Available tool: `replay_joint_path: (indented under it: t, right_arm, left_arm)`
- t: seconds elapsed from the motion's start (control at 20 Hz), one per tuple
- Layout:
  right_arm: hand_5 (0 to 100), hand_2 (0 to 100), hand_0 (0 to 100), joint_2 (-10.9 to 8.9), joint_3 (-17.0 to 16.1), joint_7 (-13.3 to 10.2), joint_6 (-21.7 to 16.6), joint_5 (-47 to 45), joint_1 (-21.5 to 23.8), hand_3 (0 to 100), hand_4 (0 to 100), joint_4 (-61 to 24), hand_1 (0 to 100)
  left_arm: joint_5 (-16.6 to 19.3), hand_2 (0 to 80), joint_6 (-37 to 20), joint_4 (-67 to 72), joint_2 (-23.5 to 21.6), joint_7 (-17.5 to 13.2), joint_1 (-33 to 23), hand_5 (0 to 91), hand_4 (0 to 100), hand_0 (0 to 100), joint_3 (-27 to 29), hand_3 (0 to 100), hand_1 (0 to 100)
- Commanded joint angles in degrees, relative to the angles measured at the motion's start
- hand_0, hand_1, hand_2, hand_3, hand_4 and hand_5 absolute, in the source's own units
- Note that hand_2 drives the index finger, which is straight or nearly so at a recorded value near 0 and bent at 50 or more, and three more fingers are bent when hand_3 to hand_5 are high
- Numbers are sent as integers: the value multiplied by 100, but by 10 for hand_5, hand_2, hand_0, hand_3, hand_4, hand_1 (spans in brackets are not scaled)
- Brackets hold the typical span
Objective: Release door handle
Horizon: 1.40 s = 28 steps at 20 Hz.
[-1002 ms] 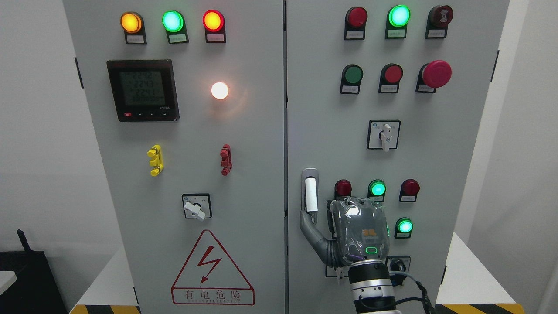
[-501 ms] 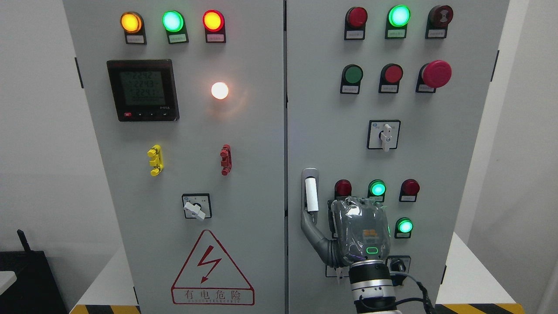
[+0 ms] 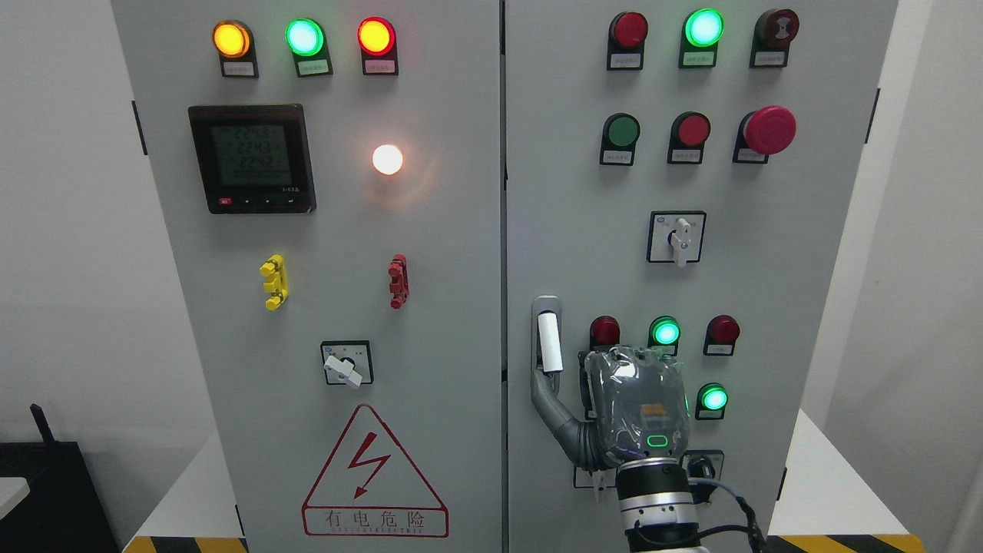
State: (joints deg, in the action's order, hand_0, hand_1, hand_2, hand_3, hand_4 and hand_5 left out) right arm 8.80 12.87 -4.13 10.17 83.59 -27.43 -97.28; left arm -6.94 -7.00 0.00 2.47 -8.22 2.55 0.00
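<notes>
Movement over the last second is slight in the head view: the right hand [image 3: 633,407] has stayed practically still, and release has not begun. Its thumb reaches up-left to touch the foot of the door handle [image 3: 548,343] low on the cabinet's right door [image 3: 584,230]. Palm faces the door, wrist upright; the other fingers are hidden behind it, so I cannot tell their spread.

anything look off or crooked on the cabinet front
Nothing looks damaged. The left door's selector switch points diagonally down-right, while the right door's selector points straight down. The right hand sits beside the door handle.
</notes>
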Motion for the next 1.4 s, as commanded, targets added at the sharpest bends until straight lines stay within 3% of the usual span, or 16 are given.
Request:
replay_joint_path:
  t: [0.0,1.35]
  right_arm:
    - [957,943,432,-1,-30,0,3,0,27,1000,994,-55,123]
    - [959,944,449,8,-91,0,-6,53,18,1000,995,-204,148]
  left_arm:
    - [0,0,5,97,-1,4,0,0,0,120,62,0,389]
    - [0,0,-4,97,-1,4,0,0,0,120,62,0,389]
